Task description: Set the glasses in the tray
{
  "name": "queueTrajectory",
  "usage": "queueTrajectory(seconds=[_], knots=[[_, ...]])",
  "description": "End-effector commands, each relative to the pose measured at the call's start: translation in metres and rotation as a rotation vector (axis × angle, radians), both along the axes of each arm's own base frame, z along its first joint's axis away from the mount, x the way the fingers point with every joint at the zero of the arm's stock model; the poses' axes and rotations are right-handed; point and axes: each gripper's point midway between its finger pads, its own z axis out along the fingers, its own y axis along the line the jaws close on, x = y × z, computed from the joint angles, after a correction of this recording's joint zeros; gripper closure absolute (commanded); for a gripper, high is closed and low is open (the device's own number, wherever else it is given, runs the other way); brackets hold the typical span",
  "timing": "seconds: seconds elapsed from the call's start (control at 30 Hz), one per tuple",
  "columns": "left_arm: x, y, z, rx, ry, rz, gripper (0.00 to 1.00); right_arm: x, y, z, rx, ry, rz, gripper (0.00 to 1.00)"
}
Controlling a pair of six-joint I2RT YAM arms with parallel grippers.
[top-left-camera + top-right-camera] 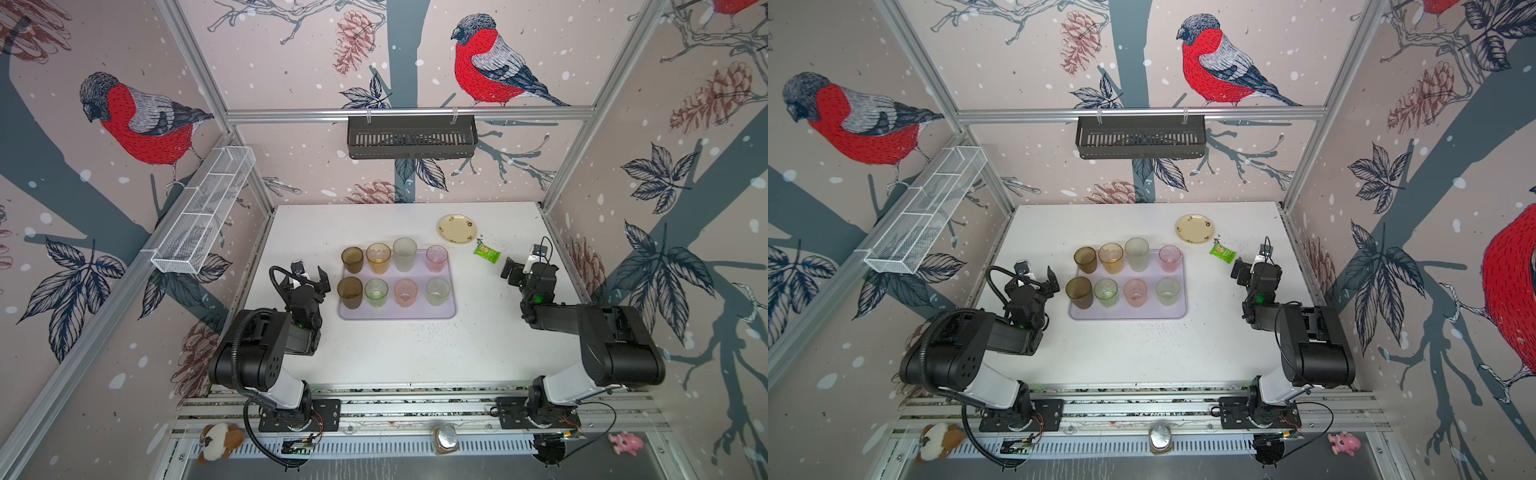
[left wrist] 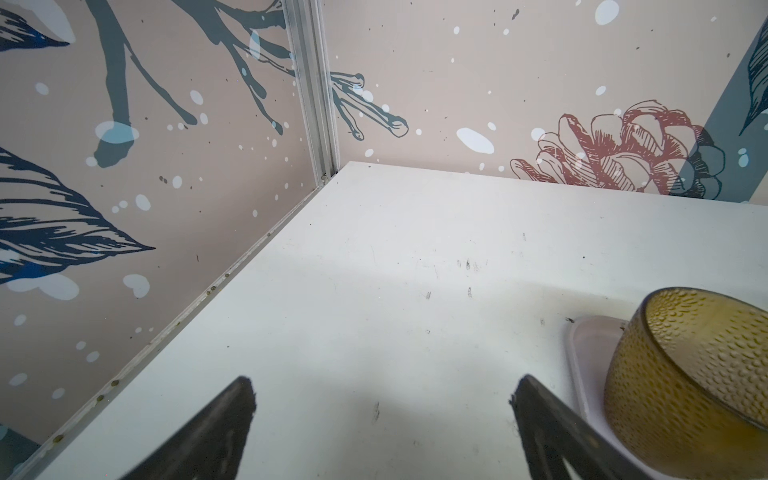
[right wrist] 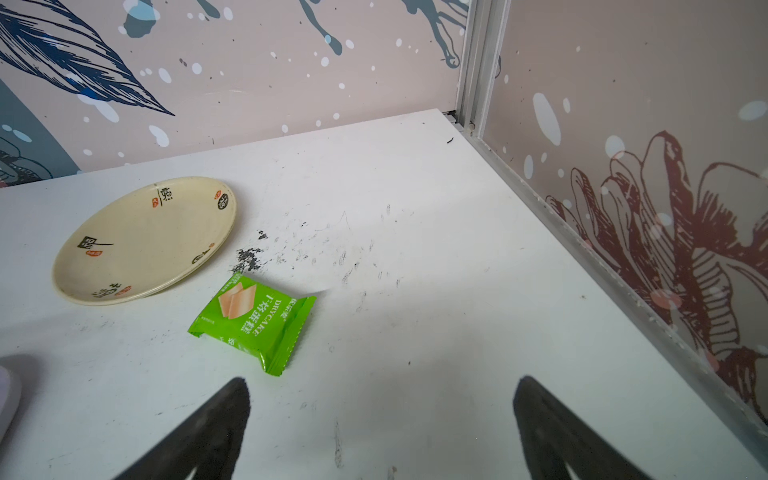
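Several small tinted glasses stand upright in two rows in the pale lilac tray in both top views: brown, amber, pale clear and pink at the back, then brown, green, pink and pale clear in front. My left gripper hangs open just left of the tray, empty. Its wrist view shows a brown glass on the tray's corner. To the right of the tray my right gripper stands open over bare table.
A cream plate and a green snack packet lie at the back right, near my right gripper. A black slotted basket hangs on the back wall. On the left wall is a white wire basket.
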Motion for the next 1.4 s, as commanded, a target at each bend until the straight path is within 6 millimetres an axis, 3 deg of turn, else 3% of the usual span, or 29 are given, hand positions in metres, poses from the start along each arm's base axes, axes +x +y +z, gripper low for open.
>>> queueTrajectory(seconds=[0.0, 0.57, 0.77, 0.87, 1.37], knots=[[0.002, 0.001, 0.015, 0.004, -0.063, 0.002, 0.03, 0.000, -0.005, 0.012, -0.035, -0.052, -0.025, 0.00], [0.000, 0.000, 0.017, 0.010, -0.082, -0.002, 0.03, -0.011, -0.001, 0.019, -0.059, -0.103, -0.028, 0.00], [-0.001, 0.000, 0.017, 0.010, -0.082, -0.003, 0.03, -0.043, 0.002, 0.028, -0.065, -0.252, -0.018, 0.00], [-0.001, 0.000, 0.018, 0.009, -0.083, 0.000, 0.03, -0.035, -0.001, 0.020, -0.062, -0.180, -0.043, 0.00], [0.000, 0.000, 0.017, 0.009, -0.082, -0.001, 0.03, -0.042, -0.001, 0.027, -0.077, -0.243, -0.048, 0.00]])
